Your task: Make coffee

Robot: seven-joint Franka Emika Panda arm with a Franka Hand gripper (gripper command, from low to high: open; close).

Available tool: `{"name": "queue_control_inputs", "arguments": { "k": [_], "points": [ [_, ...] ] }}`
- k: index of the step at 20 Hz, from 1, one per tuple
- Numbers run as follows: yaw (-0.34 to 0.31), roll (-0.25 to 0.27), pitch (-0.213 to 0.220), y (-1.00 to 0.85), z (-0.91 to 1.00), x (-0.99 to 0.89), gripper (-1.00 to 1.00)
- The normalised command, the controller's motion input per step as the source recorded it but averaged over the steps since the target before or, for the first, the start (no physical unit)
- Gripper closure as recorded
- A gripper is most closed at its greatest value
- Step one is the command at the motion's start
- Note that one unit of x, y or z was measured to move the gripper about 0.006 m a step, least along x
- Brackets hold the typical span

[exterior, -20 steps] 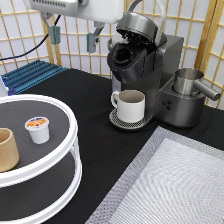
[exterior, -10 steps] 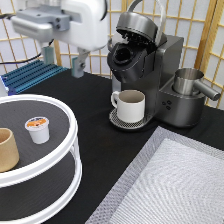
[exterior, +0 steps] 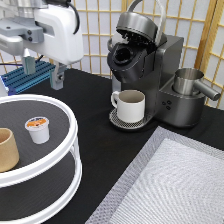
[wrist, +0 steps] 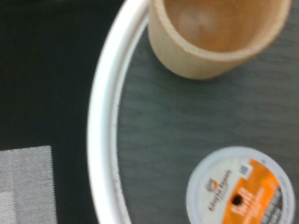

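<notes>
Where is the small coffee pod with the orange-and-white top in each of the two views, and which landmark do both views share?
Exterior view: the coffee pod stands on the top tier of the round white tray, at the exterior view's left, below the open gripper.
Wrist view: the coffee pod fills one corner, seen from above.
Shared landmark: the tan cup beside it on the tray.

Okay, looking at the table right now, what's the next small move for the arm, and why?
Probably lower the open claw straight toward the coffee pod. The claw hangs empty above the white two-tier tray, and the pod sits untouched on the top tier beside the tan cup. The coffee maker stands with its lid up and the white mug is under it.
</notes>
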Motion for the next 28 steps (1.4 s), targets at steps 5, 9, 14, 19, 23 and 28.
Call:
{"name": "queue_control_inputs", "arguments": {
  "k": [5, 9, 14, 19, 23, 28],
  "points": [
    [0.237, -0.063, -0.051, -0.18, -0.46, -0.03, -1.0],
    [0.204, -0.023, 0.0, -0.13, -0.36, -0.19, -1.0],
    [0.126, 0.0, -0.003, -0.24, -0.23, -0.03, -1.0],
    [0.033, 0.0, -0.025, -0.3, -0.28, -0.13, -1.0],
    [0.0, 0.0, -0.058, -0.12, -0.35, -0.26, -1.0],
    [0.013, 0.0, -0.065, 0.07, -0.24, -0.44, -1.0]
  ]
}}
